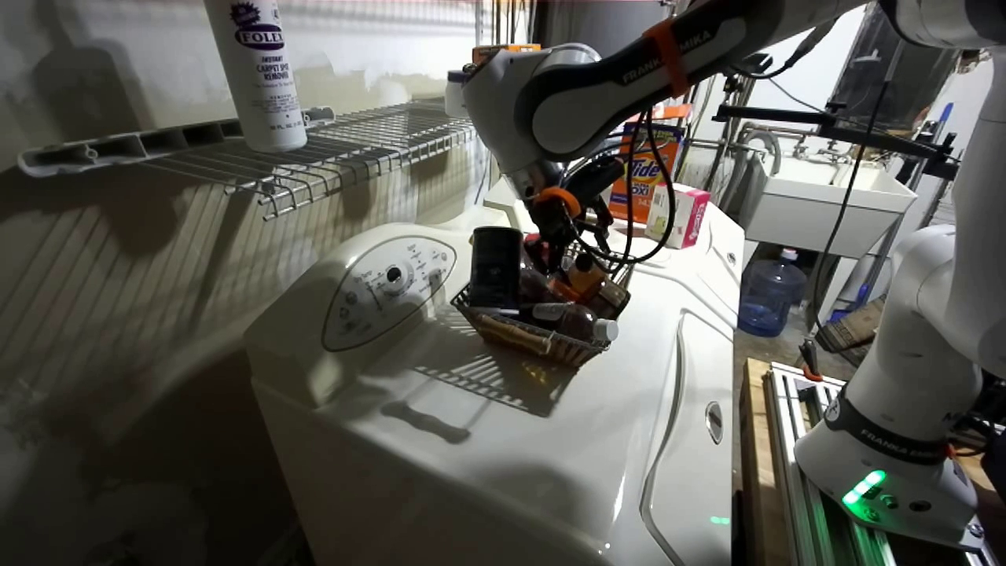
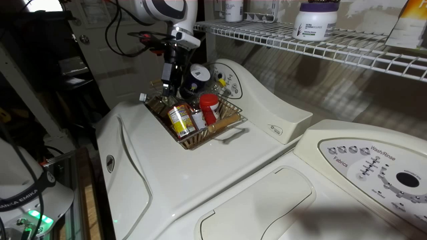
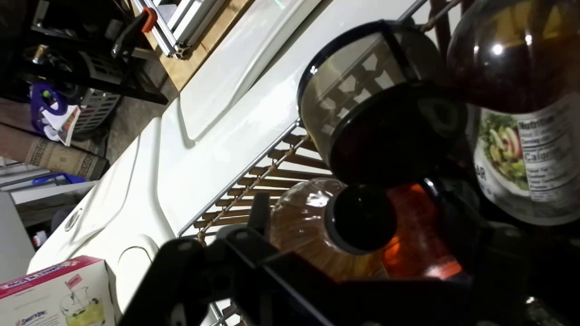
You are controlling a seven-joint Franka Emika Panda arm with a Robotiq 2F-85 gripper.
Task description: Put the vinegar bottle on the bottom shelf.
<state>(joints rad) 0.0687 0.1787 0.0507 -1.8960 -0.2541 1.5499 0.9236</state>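
Gripper [image 3: 346,199] is spread; dark-capped bottle [image 3: 333,235] seen between.
In an exterior view, basket [image 2: 200,139] is seen left, wire shelf [image 2: 362,58] right.

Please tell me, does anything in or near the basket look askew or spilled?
Yes: in both exterior views, the white-capped bottle lies tilted, its cap poking over the rim of the basket, instead of standing upright. I see no spill; the amber patch on the laundry machine is probably just light through a bottle.
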